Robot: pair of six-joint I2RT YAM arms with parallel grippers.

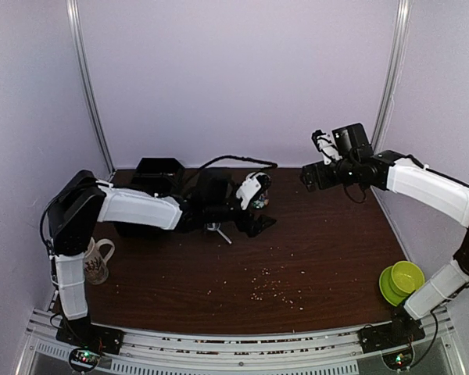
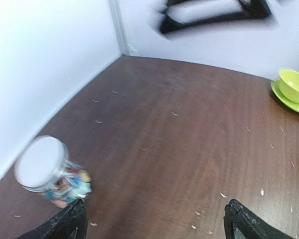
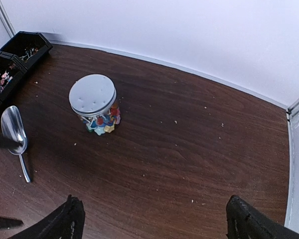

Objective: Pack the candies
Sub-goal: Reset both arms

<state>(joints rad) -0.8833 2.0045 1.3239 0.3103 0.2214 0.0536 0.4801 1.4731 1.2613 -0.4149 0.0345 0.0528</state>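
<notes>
left gripper [image 2: 157, 224] is held wide apart with nothing between its fingers, and the same is seen of the right gripper [image 3: 157, 221]. the candies [image 2: 72, 183] are contained in a small clear jar [image 2: 50, 180] closed by a white lid [image 2: 40, 162], found at the lower left of the left wrist view, just beside the finger on that side. in the right wrist view the jar is seen upright, its axis vertical, at the upper left and well apart from the fingers, so the left arm is judged nearer. a metal scoop [image 3: 14, 132] is laid left of the jar, black bins [image 3: 15, 59] in the upper left corner. a green bowl [image 2: 294, 87] is set far off; nothing is seen between jar and left gripper.
</notes>
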